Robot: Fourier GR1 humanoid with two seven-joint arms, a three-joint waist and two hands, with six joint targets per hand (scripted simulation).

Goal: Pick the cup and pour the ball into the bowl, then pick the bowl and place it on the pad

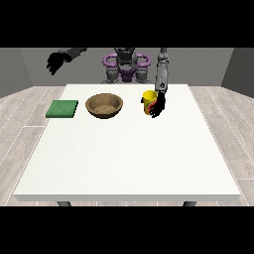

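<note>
A yellow cup stands upright on the white table, right of centre at the back. The hand at the view's right is at the cup's right side, its fingers curled round the cup. A brown wooden bowl sits to the cup's left. Further left lies a flat green pad. The hand at the view's left hangs raised in the air beyond the table's back left corner, fingers relaxed and holding nothing. The ball is hidden from this view.
The robot's torso stands behind the table's far edge. The table's front half is bare white surface. Wooden floor surrounds the table on all sides.
</note>
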